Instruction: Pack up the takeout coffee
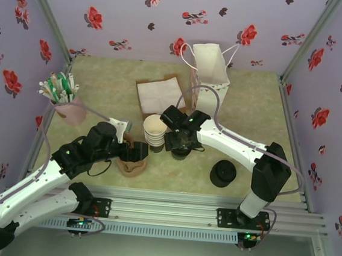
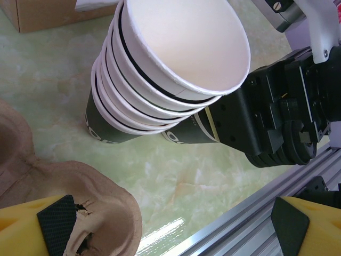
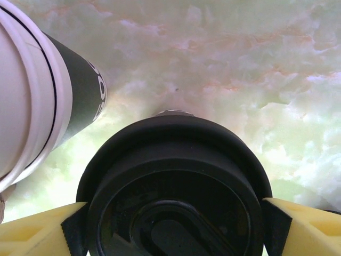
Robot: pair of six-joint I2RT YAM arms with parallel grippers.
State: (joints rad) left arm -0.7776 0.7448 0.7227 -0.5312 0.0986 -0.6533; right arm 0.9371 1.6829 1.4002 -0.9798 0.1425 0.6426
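Probably light, crushable and spill-prone, the coffee [image 3: 160,125] stands mid-bench [image 1: 251,111] beside the cup stack [image 1: 154,129], right gripper [image 3: 173,224] straddling its lid [image 3: 176,160], grip unclear, left gripper [image 2: 173,221] open; hold gently at the stiff lid rim.

Taking the takeout coffee [image 3: 176,202] as centre in the top view, I found the stack of cups [image 1: 154,128] crowding it at 10 o'clock, just beside it. The left gripper [image 1: 136,153], over the pulp carrier [image 1: 132,169], blocked 8 to 9 o'clock. The pile of lids [image 1: 223,173] stood well apart at 4 o'clock. The table [image 1: 181,178] lay bare from 5 to 6 o'clock. The paper bag [image 1: 211,68] stood off towards 12 to 1 o'clock.
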